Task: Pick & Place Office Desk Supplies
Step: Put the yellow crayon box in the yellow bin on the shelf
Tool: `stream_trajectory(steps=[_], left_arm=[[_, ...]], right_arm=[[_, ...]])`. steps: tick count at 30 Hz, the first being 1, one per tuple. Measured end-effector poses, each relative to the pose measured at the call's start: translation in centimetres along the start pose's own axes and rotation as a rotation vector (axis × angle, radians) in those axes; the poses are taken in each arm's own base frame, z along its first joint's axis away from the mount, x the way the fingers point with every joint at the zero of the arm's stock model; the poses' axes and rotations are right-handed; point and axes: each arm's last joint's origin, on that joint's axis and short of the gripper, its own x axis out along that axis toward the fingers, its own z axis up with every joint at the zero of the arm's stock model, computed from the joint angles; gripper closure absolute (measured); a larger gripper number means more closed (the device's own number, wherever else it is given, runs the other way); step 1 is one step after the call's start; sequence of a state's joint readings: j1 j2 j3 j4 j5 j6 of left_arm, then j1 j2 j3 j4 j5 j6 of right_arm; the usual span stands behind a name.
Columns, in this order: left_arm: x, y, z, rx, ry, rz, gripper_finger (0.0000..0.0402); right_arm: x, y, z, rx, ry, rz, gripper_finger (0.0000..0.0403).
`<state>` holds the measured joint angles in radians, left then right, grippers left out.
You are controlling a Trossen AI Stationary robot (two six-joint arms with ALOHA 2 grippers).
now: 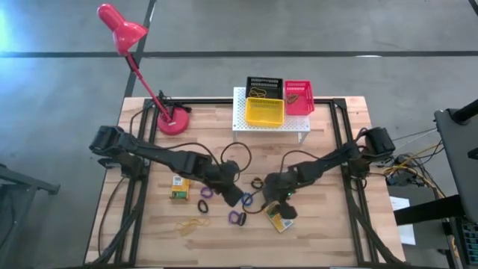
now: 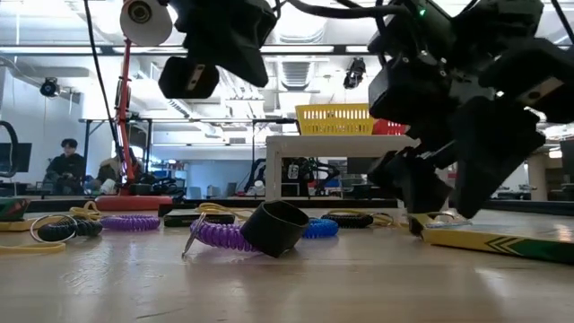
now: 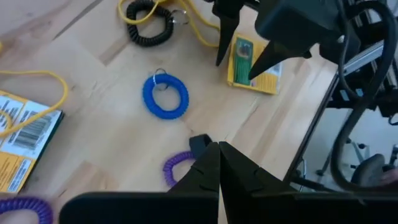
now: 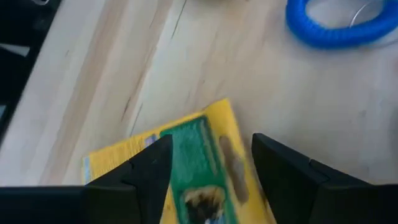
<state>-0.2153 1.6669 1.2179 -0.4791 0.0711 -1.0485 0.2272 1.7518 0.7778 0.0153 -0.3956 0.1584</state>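
Right gripper is held open directly over the yellow-green card box lying flat on the table. Box judged light, stiff, slippery-faced; long edges are best pinched. Left gripper is closed, empty, near the purple ring.

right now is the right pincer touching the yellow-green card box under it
Apart. The right wrist view shows the right pincer open, its dark fingers over the yellow-green card box, which reaches out past the left finger.

No legible text — card box shows a green panel and a small picture, print on it unreadable.
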Motion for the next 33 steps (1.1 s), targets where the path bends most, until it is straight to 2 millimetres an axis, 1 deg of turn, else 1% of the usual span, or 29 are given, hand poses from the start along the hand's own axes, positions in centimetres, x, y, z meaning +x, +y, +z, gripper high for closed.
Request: stream_trajectory(steps=[2, 4, 9, 11, 12, 16, 21, 23, 26, 29, 33], left_arm=[[0.1, 0.1, 0.0, -0.001, -0.001, 0.008, 0.0398], [0.1, 0.1, 0.0, -0.001, -0.004, 0.012, 0.0398], [0.6, 1.0, -0.3, -0.020, 0.003, 0.033, 0.0398], [0.5, 1.2, -0.4, -0.032, 0.002, 0.033, 0.0398], [0.4, 1.3, -0.5, -0.033, 0.002, 0.035, 0.0398], [-0.3, 1.1, -0.3, -0.029, -0.056, 0.022, 0.0398], [-1.8, 0.1, 0.6, 0.023, -0.243, -0.038, 0.0398], [-2.2, -0.5, 1.1, 0.061, -0.326, -0.082, 0.0398], [-2.5, -1.4, 1.9, 0.178, -0.441, -0.132, 0.0394], [-3.0, -2.0, 2.9, 0.263, -0.541, -0.183, 0.0367], [-4.0, -2.7, 4.4, 0.324, -0.684, -0.273, 0.0300]], right_arm=[[-0.1, 0.0, -0.1, 0.000, 0.015, -0.001, 0.0208], [-0.3, 0.1, -0.2, 0.007, 0.027, -0.001, 0.0236], [-1.2, 0.3, -0.1, 0.025, 0.033, -0.006, 0.0334], [-1.9, 0.5, -0.1, 0.038, 0.042, -0.014, 0.0375], [-2.3, 0.6, -0.1, 0.042, 0.040, -0.014, 0.0383], [-4.8, 1.7, 0.4, 0.062, 0.001, -0.037, 0.0393], [-9.1, 3.2, 0.8, 0.089, -0.106, -0.090, 0.0394], [-10.9, 3.8, 1.0, 0.108, -0.178, -0.107, 0.0394], [-13.5, 4.6, 1.3, 0.142, -0.295, -0.125, 0.0394], [-15.9, 5.4, 1.5, 0.178, -0.383, -0.145, 0.0394], [-18.5, 6.1, 1.4, 0.237, -0.433, -0.207, 0.0394]])
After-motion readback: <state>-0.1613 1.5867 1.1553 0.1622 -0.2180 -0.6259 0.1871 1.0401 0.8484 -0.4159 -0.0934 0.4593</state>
